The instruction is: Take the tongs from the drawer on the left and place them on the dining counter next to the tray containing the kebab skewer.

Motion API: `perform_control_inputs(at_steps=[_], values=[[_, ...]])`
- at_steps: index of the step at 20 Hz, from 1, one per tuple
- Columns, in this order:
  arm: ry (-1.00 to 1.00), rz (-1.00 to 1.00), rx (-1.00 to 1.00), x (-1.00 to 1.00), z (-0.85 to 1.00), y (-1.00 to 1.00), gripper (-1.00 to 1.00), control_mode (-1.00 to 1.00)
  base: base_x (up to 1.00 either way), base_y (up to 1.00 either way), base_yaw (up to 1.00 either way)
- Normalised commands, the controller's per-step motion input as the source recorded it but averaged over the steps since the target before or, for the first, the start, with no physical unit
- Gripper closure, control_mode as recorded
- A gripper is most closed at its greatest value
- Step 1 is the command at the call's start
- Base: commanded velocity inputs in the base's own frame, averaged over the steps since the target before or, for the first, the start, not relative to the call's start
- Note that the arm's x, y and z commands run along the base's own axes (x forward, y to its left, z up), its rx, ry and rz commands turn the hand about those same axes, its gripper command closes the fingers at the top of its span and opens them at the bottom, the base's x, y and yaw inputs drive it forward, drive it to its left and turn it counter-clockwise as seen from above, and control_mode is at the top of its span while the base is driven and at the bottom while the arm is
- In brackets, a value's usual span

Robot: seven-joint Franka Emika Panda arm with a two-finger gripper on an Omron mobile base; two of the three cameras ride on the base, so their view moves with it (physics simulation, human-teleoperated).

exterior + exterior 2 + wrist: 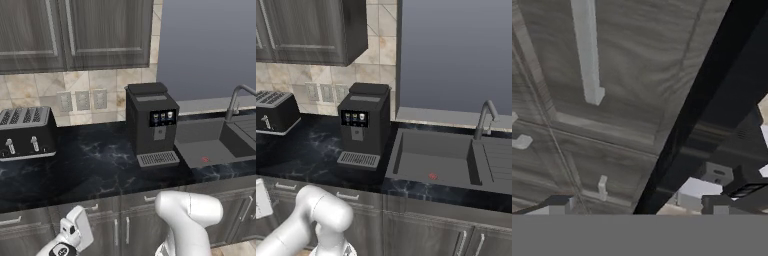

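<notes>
Gripper state couldn't be told, fingertips barely visible in hand view; drawer (92, 206) sat closed under black counter (90, 170), left of arm; hand view faced grey fronts, bar handle (588, 50); coffee machine (151, 122) screen unreadable; toaster (26, 132) unlabelled; no legible writing.

Open black counter (95, 170) lies between the toaster (26, 132) and the coffee machine (151, 122) — room to pass. The sink (431, 160) drops away rightward; its faucet (484, 117) stands behind. Grey cabinet fronts (612, 90) close below.
</notes>
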Motion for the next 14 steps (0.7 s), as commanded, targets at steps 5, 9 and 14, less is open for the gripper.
perform_control_inputs(at_steps=[5, 9, 14], values=[[-0.04, 0.11, 0.00, 0.00, -0.23, 0.00, -1.00, -1.00, 0.00, 0.00, 0.00], [-0.01, 0.17, 0.01, 0.08, -0.11, 0.00, -1.00, -1.00, 0.00, 0.00, 0.00], [0.00, 0.18, 0.02, 0.13, -0.08, 0.00, -1.00, -1.00, 0.00, 0.00, 0.00]])
